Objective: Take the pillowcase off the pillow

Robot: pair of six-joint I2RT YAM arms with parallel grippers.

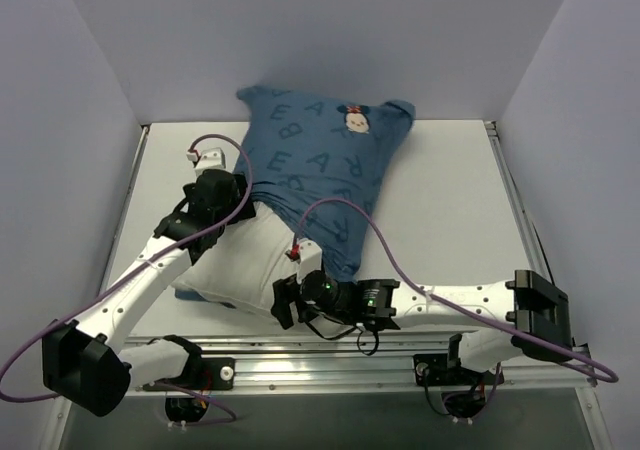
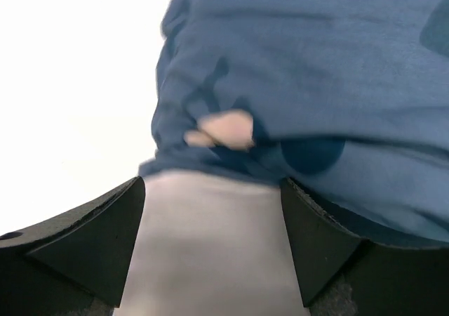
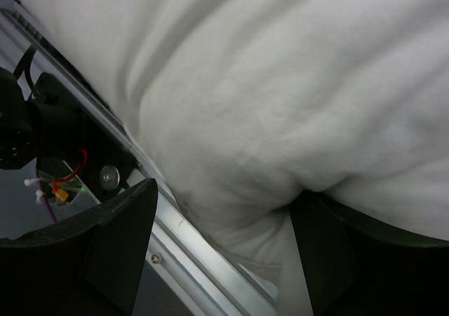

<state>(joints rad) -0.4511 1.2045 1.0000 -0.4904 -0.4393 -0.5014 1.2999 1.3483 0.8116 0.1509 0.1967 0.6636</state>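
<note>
The dark-blue pillowcase with letters and a mouse face covers the far part of the white pillow; the pillow's near part lies bare. My left gripper stands open at the pillowcase's bunched hem. In the left wrist view its fingers straddle bare pillow, with the blue pillowcase just ahead. My right gripper is open at the pillow's near edge. In the right wrist view the pillow bulges between the jaws; one finger presses into it, the other is clear.
An aluminium rail runs along the table's near edge just under the pillow. Purple cables arch over both arms. White walls enclose the table on three sides. The left arm's base sits beside the rail.
</note>
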